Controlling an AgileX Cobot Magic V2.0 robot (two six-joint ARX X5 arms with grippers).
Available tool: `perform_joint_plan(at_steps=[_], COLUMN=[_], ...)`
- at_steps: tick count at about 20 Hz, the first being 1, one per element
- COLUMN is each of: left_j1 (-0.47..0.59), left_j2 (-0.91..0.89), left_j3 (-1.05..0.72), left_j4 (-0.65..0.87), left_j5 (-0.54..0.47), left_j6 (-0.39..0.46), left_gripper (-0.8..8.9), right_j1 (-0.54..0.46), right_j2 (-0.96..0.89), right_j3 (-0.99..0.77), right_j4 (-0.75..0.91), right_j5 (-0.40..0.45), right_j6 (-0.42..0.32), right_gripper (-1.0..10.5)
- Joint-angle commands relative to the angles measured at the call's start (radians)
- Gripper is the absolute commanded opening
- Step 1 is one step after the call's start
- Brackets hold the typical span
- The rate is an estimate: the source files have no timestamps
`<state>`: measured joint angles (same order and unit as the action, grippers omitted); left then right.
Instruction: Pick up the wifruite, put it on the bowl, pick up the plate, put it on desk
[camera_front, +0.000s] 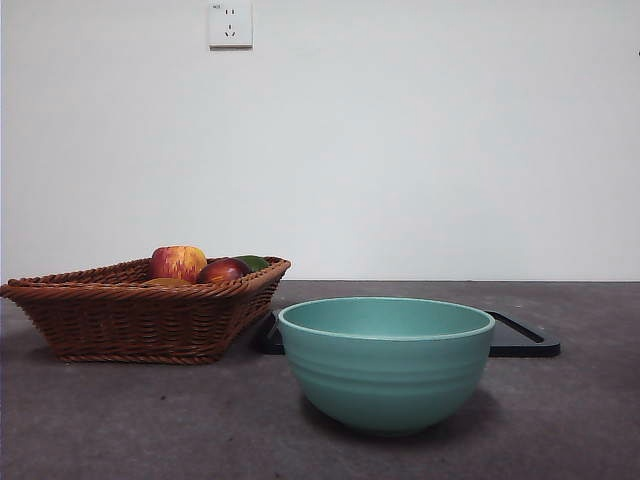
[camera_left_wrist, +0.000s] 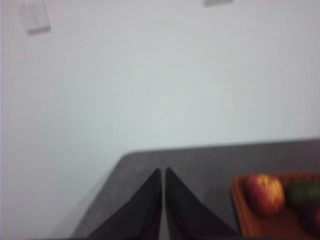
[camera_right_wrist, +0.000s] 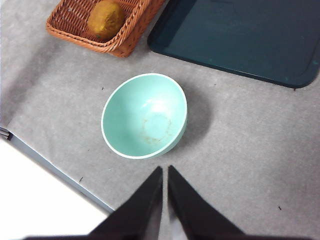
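A: Walk me across, left to right

B: Far left I have the wicker basket (camera_front: 130, 315). The wifruite (camera_right_wrist: 106, 18) lies in it near one corner, with the apple (camera_front: 179, 262) and a dark red fruit (camera_front: 222, 271) beside it. My left gripper (camera_left_wrist: 163, 172) hangs above the left end of the desk (camera_front: 120, 420), jaws pressed together, holding nothing

A: And further right?

B: The bowl (camera_front: 385, 362) stands empty on the desk, near me, just right of the basket. Behind it lies a dark flat tray (camera_right_wrist: 240, 37). My right gripper (camera_right_wrist: 165, 171) hovers high to the right of the bowl, jaws closed too, empty

A: What worries you?

B: I judge nothing is started. The wifruite sits low against the basket wall, so closed jaws must open first or they will shove it. It is round, so it may roll from a shallow grip
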<state>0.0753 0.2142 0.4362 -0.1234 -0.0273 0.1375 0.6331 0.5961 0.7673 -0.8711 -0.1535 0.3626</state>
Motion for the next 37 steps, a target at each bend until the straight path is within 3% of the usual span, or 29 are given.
perform_joint_plan(at_steps=[1, 5, 11, 15, 19, 37], left_j1=[0.014, 0.018, 0.018, 0.018, 0.017, 0.017], left_j2=[-0.064, -0.156, -0.211, -0.211, -0.211, -0.211], left_j3=[-0.103, -0.272, -0.376, -0.395, -0.422, -0.422], left_j4=[0.012, 0.006, -0.023, -0.089, -0.063, -0.064], left_j5=[-0.003, -0.003, -0.003, -0.002, 0.000, 0.000], left_j6=[-0.003, -0.047, -0.053, -0.055, -0.159, -0.161], left_gripper=[0.10, 0.10, 0.10, 0.10, 0.10, 0.10], right_j1=[0.006, 0.006, 0.006, 0.006, 0.006, 0.006], right_j2=[0.003, 0.003, 0.003, 0.003, 0.003, -0.004], right_j3=[0.009, 0.009, 0.009, 0.009, 0.009, 0.009], right_j4=[0.010, 0.010, 0.010, 0.010, 0.010, 0.010], right_j5=[0.003, 0.003, 0.003, 0.003, 0.003, 0.003], right_j6=[-0.014, -0.014, -0.014, -0.014, -0.014, -0.015], right_gripper=[0.1, 0.1, 0.1, 0.1, 0.1, 0.1])
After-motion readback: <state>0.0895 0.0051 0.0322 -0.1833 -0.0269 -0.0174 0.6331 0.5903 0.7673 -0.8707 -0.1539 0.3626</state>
